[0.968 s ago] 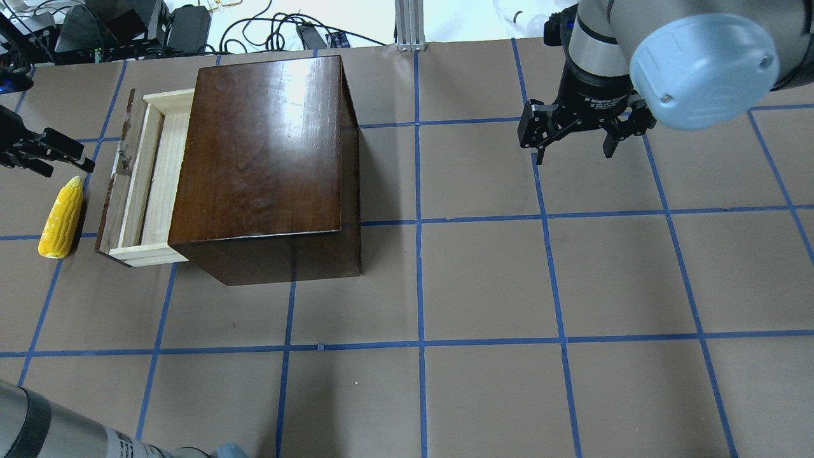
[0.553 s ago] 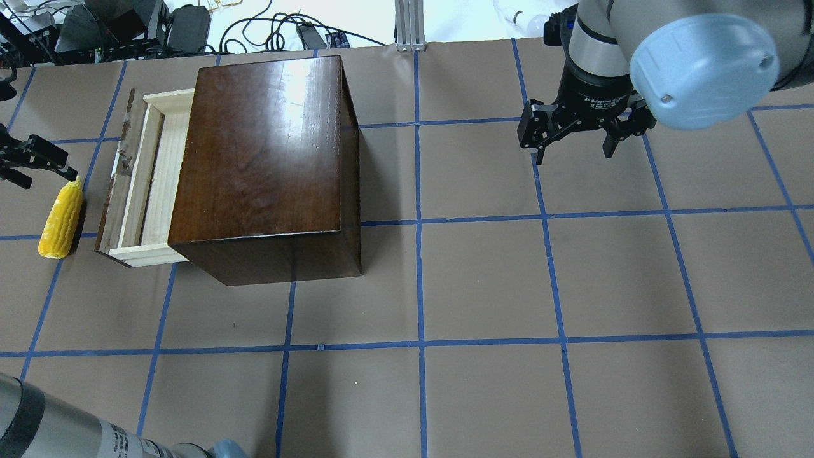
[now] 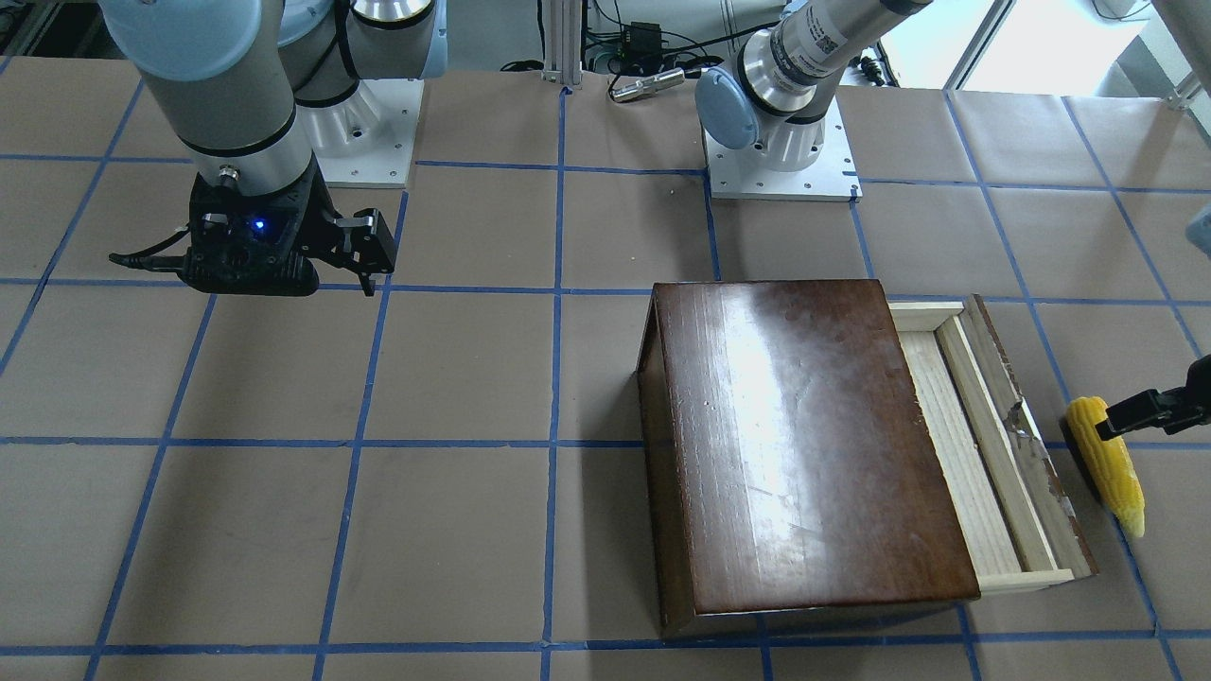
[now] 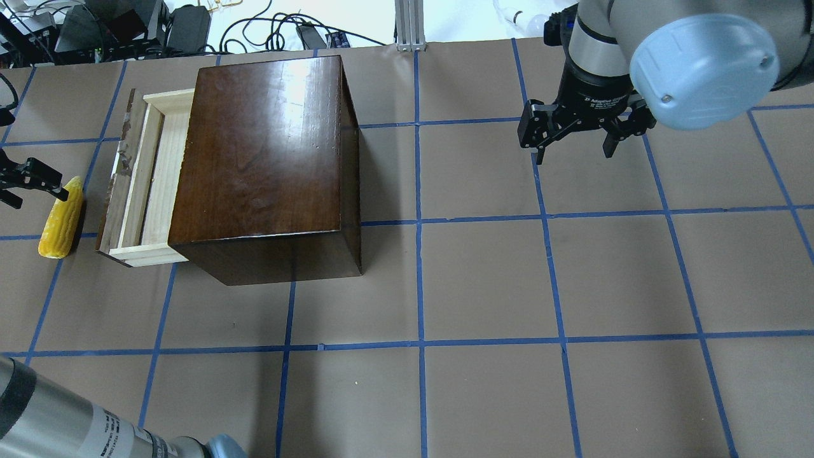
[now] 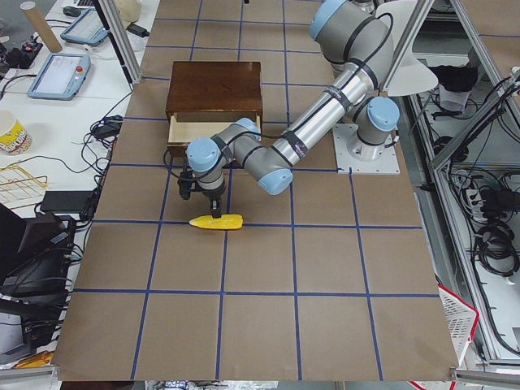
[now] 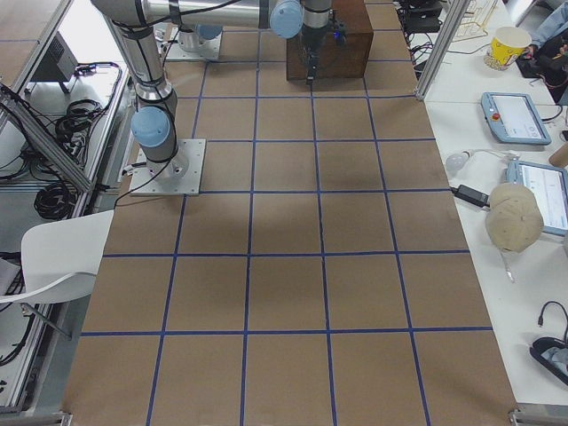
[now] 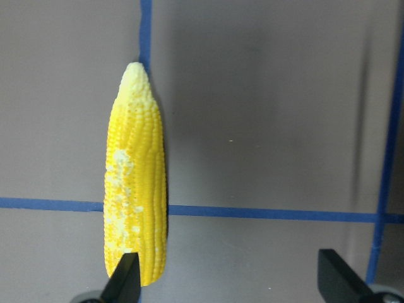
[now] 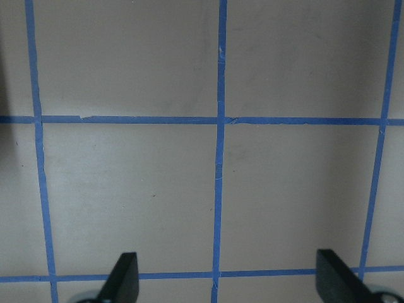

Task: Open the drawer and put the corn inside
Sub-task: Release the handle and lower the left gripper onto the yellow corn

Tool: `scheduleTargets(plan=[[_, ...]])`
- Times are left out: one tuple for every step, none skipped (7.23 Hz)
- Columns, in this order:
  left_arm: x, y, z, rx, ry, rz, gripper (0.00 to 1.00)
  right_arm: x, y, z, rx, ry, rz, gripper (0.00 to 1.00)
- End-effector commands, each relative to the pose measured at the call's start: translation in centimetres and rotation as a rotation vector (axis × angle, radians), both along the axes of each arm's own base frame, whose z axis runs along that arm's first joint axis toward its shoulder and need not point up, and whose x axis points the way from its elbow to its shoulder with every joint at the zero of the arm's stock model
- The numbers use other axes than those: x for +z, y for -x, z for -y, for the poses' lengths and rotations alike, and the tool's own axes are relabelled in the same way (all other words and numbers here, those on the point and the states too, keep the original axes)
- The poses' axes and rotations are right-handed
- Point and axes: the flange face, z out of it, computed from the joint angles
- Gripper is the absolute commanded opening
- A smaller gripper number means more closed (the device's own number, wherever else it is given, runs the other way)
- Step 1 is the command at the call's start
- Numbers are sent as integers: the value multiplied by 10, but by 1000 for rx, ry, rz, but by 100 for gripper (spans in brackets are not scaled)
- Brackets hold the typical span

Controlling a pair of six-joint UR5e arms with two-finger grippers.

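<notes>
The corn [image 4: 60,219] lies on the table paper left of the drawer [image 4: 149,178], pale tip pointing away from me. The drawer is pulled partly out of the dark-brown box [image 4: 261,159]. My left gripper [image 4: 25,187] is open and empty, hovering over the corn's middle. In the left wrist view the corn [image 7: 136,183] lies under one fingertip [image 7: 126,281], and the gap is mostly beside it. The front-facing view shows the corn [image 3: 1107,463], the drawer [image 3: 984,435] and the left gripper [image 3: 1149,411]. My right gripper [image 4: 572,137] is open and empty, far to the right.
The table is covered in brown paper with a blue tape grid [image 4: 420,343]. Cables and electronics [image 4: 95,32] lie beyond the far edge. In the left side view the corn [image 5: 217,221] lies below the left gripper [image 5: 203,195], in front of the drawer [image 5: 213,130].
My left gripper has moved left and toward me, from beside the drawer front to over the corn's middle. The corn, drawer and right arm have not moved.
</notes>
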Motion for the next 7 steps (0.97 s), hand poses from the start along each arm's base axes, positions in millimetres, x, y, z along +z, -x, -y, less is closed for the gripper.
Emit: scheduleTargets(plan=[[-32,-12,6,1,-10,33,100,0,0,0,0,-1,0,100],[-45,-14,9,3,-17,25,100,0,0,0,0,-1,0,100],[-54,-15,10,2,-25,18,100,0,0,0,0,-1,0,100],[-62,-15,10,2,-35,10,100,0,0,0,0,1,2,100],[-69,-15,11,7,-43,5,77,0,0,0,0,-1,1,100],[-74,-16,11,11,-49,1,59,0,0,0,0,-1,1,100],[-76,-17,12,9,-53,3,26,0,0,0,0,-1,1,100]])
